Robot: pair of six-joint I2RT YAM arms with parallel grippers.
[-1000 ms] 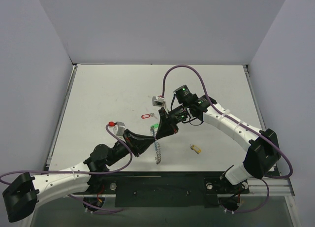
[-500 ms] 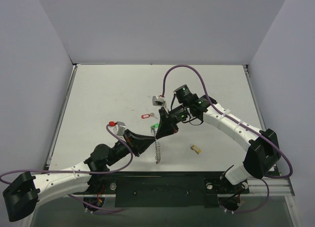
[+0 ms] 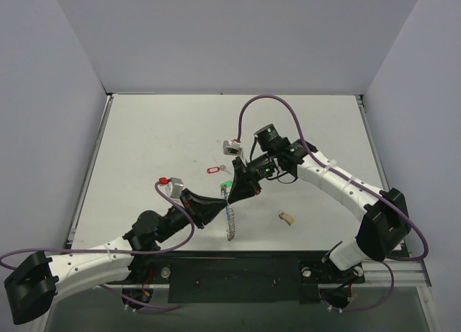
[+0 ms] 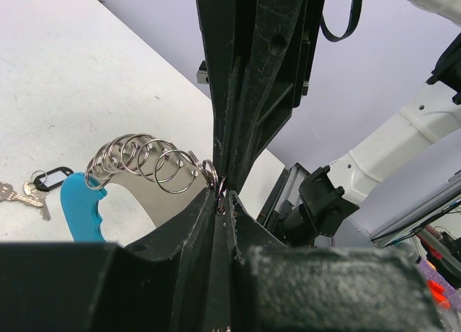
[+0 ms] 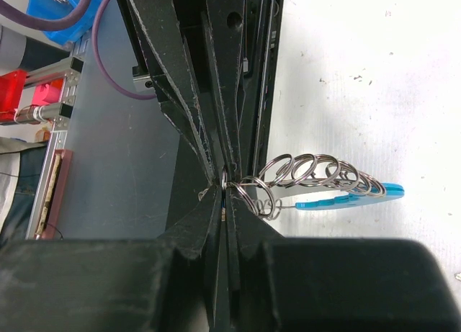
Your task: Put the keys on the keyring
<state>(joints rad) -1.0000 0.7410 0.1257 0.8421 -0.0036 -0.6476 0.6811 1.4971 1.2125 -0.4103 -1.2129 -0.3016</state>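
Observation:
The keyring (image 3: 230,220) is a silvery coil that hangs down from where both grippers meet. Its coils (image 4: 144,158) and blue segment (image 4: 81,206) show in the left wrist view, and its coils (image 5: 317,173) in the right wrist view. My left gripper (image 3: 222,198) is shut on the keyring's top end. My right gripper (image 3: 230,194) meets it tip to tip and is shut on the same end. The green-tagged key (image 3: 227,184) shows just beside the tips. The red-tagged key (image 3: 213,169) and the yellow-tagged key (image 3: 287,217) lie on the table. The black-tagged key (image 4: 50,177) lies beside the blue segment.
The white table (image 3: 158,137) has walls at the back and both sides. A black rail (image 3: 238,274) runs along the near edge between the arm bases. A purple cable (image 3: 263,100) loops above the right arm.
Both grippers stay pinched together at the same spot. The hanging coil has swung only slightly.

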